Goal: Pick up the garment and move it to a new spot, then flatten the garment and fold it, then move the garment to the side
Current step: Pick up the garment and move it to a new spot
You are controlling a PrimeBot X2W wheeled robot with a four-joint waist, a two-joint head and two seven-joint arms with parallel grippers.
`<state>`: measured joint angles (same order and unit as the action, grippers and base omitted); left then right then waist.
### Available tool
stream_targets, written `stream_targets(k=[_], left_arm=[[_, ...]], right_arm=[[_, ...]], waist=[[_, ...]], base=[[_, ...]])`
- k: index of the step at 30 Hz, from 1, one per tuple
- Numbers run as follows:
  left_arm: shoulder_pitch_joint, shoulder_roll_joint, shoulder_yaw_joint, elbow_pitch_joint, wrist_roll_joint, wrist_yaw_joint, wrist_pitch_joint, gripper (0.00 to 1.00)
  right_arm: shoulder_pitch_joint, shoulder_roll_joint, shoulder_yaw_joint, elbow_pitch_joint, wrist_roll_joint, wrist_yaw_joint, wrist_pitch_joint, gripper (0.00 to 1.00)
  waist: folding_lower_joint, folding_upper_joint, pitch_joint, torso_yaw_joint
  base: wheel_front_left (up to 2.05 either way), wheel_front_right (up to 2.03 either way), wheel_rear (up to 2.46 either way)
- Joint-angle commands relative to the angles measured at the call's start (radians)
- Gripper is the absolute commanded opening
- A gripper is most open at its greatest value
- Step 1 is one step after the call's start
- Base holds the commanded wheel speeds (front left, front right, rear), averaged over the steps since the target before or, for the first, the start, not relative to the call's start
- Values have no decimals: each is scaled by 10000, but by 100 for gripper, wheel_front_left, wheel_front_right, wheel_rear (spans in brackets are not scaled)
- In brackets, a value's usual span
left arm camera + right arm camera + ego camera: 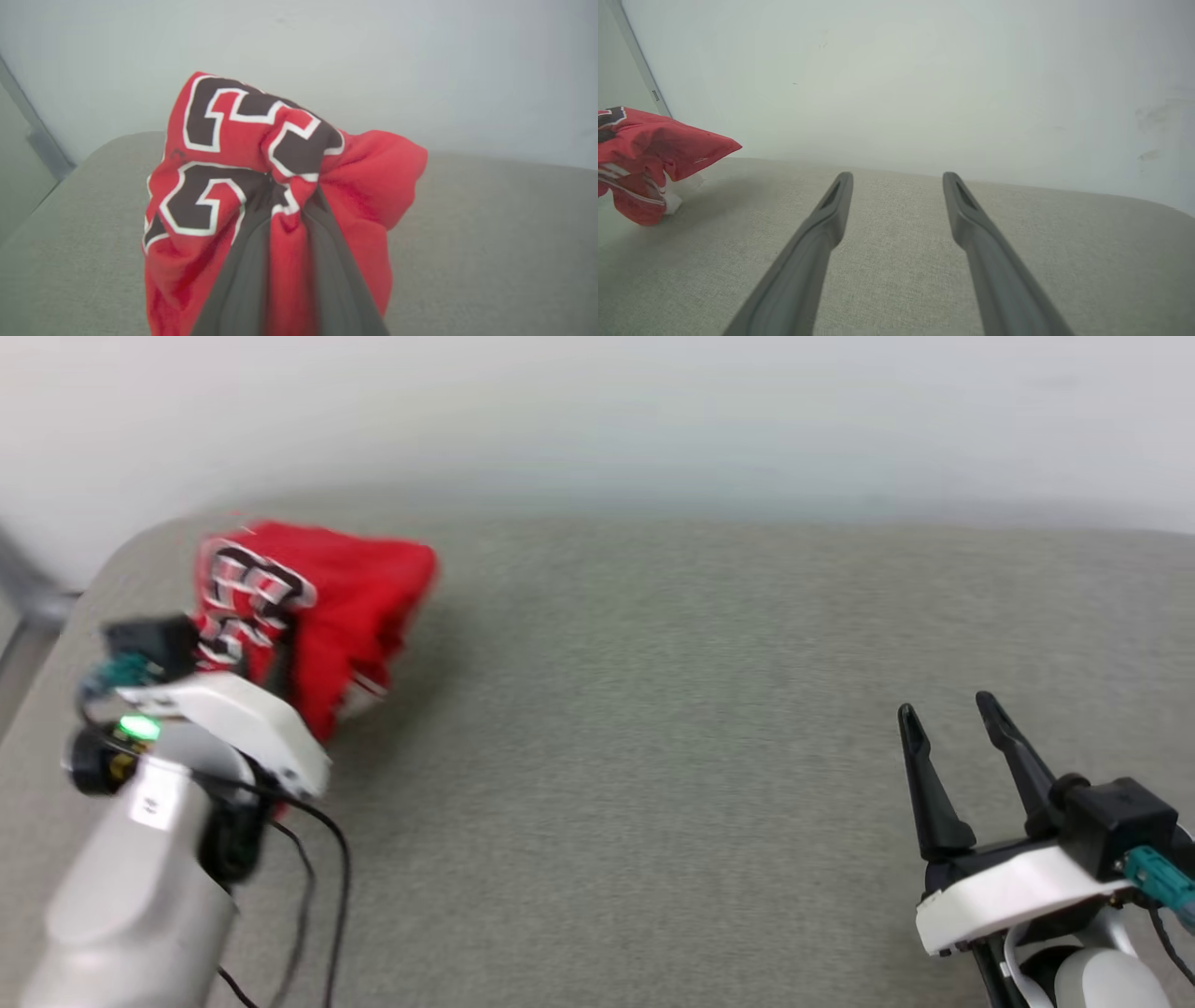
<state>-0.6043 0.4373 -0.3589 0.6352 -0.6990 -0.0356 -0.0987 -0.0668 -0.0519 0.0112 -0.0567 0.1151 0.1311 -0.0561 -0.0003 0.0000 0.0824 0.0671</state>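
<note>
The garment (327, 607) hung bunched and crumpled over the far left corner of the grey fabric-covered bench (653, 709); whether its lower folds touched the surface could not be told. The left gripper (292, 186) had its jaws pinched narrow on a fold of red cloth. The right gripper (945, 709) stood well apart at the near right, jaws wide and empty. Risk: a single-point hold on gathered layers could slip, or the cloth could land twisted near the bench edge and slide off
</note>
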Motion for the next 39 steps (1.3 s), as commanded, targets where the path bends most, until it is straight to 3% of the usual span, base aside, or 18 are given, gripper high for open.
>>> stream_targets(k=[1, 9, 15, 22, 30, 31, 33, 39], left_arm=[[386, -75, -157, -464, 50, 89, 193, 0], [1892, -501, -1269, -3154, 164, 441, 1545, 0], [2286, -1058, -2484, -4409, 515, 341, 2308, 0], [2782, -1757, -3465, -4895, 665, 396, 2659, 0], [3086, -1933, -4286, -4581, 961, 272, 2893, 0], [3026, -1911, -4389, -4545, 1068, 236, 2905, 25], [2988, -1967, -4466, -4497, 1109, 188, 2824, 100], [2875, -2061, -4269, -4721, 1212, 230, 1980, 100]], right_arm=[[167, 22, 18, -41, 26, -7, 15, 100], [251, 23, 107, -235, 104, -7, 166, 100], [135, 24, 93, -342, 136, -7, 166, 100], [-86, 23, 220, -360, 211, -7, 36, 100], [-381, 22, 390, -240, 247, -7, -120, 100], [-415, 22, 378, -213, 246, -7, -143, 100], [-472, 20, 354, -148, 227, -7, -155, 100], [-357, 22, 228, 11, 106, -7, -107, 100]], waist=[[3, 0, -272, -559], [3, 0, -64, -1729], [3, 0, 410, -2325], [3, 0, 1084, -2740], [3, 0, 1591, -2710], [3, 0, 1599, -2665], [3, 0, 1568, -2563], [3, 0, 1068, -2178]], base=[[0, 0, 0], [0, 0, 0], [0, 0, 0], [0, 0, 0], [0, 0, 0], [0, 0, 0], [0, 0, 0], [0, 0, 0]])
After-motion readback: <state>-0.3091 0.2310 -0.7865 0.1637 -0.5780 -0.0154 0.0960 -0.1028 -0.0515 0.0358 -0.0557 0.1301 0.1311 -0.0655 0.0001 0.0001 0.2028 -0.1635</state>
